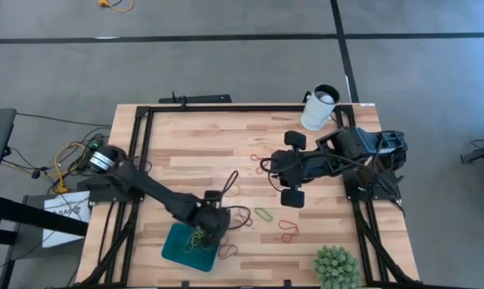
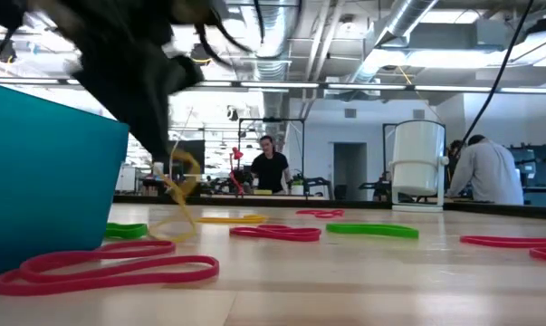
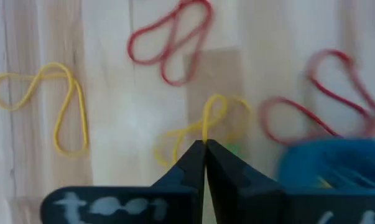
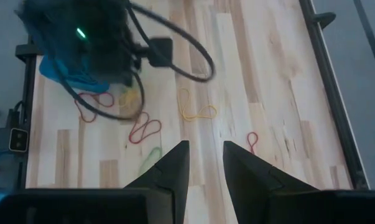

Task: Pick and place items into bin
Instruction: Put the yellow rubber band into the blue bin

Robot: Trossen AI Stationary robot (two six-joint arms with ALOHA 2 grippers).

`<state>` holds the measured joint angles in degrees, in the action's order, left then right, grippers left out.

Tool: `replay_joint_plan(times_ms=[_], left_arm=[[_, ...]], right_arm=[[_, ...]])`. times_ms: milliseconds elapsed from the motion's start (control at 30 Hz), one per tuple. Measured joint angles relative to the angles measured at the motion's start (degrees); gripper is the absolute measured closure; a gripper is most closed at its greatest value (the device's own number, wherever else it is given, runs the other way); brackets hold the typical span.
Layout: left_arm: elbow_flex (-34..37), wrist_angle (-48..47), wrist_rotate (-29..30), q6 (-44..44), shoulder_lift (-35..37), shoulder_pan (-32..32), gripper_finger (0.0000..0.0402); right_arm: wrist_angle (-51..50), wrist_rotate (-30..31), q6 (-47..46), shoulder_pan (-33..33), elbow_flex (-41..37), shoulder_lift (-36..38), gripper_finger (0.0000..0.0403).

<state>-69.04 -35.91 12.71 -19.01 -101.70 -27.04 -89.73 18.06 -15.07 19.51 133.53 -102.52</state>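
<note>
Yellow band (image 3: 207,121) pinched in the closed left gripper (image 3: 204,148), dangling just beside the teal bin (image 1: 177,245) near the table's (image 1: 193,144) front edge. More bands close by: red (image 3: 171,38) and yellow (image 3: 47,102) loops on the wood, a few already inside the bin. Farther off, right gripper (image 4: 206,155) with fingers apart, empty, over mid-table.

Teal bin (image 1: 177,245), yellow band (image 3: 206,124), red bands (image 3: 171,40), pale wood table (image 1: 201,144)
</note>
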Motion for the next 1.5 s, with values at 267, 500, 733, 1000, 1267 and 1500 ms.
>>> replay_joint_plan(times_ms=[267,500,733,1000,1267,1500], left_arm=[[-0.61,-6.37,4.35,-9.01,6.29,-9.28,0.0401],[-0.61,-10.98,23.82,-18.17,14.24,-17.04,0.0401],[-0.63,-10.64,29.66,-21.33,20.91,-23.79,0.0401],[0.34,-10.68,21.31,-27.93,17.90,-27.65,0.0401],[1.21,-9.98,14.57,-32.84,5.72,-27.48,0.0401],[1.21,-8.97,14.54,-33.11,1.05,-26.51,0.0402]], right_arm=[[-0.02,0.00,0.00,-0.02,0.00,0.00,0.0310],[0.00,0.00,-0.80,-0.02,0.00,0.00,0.0310],[0.02,0.00,-1.60,-0.02,0.00,0.00,0.0310],[0.26,0.00,-1.60,-0.02,0.00,0.00,0.0310],[0.97,-0.02,-1.62,-0.01,0.07,-0.45,0.0310],[1.84,-0.25,-1.19,-0.04,0.03,-3.01,0.0310]])
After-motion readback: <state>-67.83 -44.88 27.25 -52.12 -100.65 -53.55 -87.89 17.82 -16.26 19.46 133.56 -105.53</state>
